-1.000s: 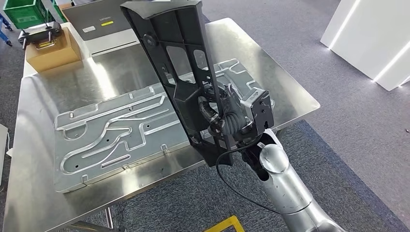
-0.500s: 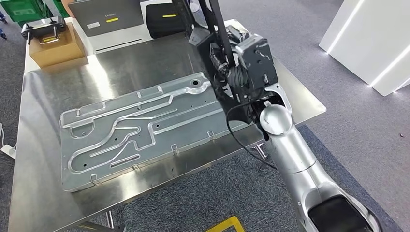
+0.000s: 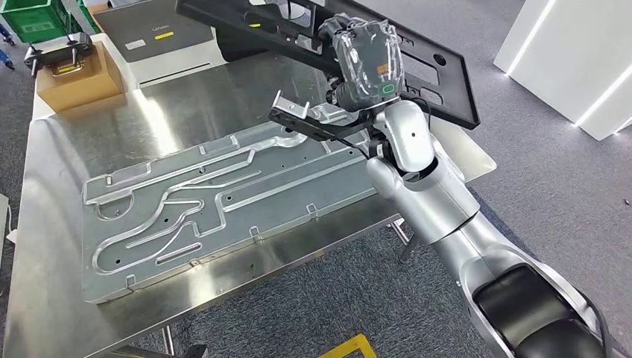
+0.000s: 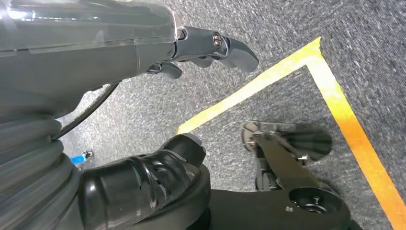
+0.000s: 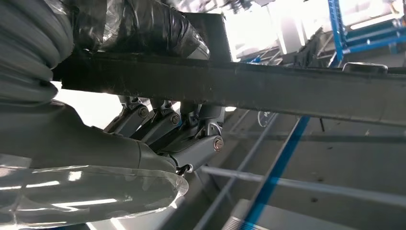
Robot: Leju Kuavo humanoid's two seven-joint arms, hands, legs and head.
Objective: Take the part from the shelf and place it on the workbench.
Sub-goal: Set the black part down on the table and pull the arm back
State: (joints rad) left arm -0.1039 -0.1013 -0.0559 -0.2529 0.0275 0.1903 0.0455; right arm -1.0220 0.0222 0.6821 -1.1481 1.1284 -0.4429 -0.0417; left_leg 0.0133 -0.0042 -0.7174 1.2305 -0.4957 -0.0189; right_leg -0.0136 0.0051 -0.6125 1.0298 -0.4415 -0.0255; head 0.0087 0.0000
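The right hand [image 3: 365, 63] is clamped on the black part [image 3: 417, 71], a long flat plastic frame with cut-outs, carried tilted in the air above the far right of the workbench [image 3: 45, 246], toward two o'clock from the table's middle; in the right wrist view the fingers [image 5: 191, 139] curl around one side of the part's dark bar [image 5: 268, 91] and the thumb presses the other, so the hold is firm; a clear plastic film wraps the back of the hand. The left hand [image 4: 143, 72] hangs over grey carpet with a yellow floor line [image 4: 335, 100]; its fingers are lightly curled and apart, holding nothing.

Beneath the raised part lies a large stamped metal plate [image 3: 216, 201], pale and ribbed with raised channels, flat on the brushed steel top and spanning it from eight o'clock to two o'clock; a cardboard box [image 3: 74, 78] with a dark clamp-like item on it sits at eleven o'clock; a grey laptop [image 3: 160, 37] lies at twelve o'clock; a green crate [image 3: 33, 19] stands beyond the far left corner; a white panel [image 3: 574, 60] rises at the right.
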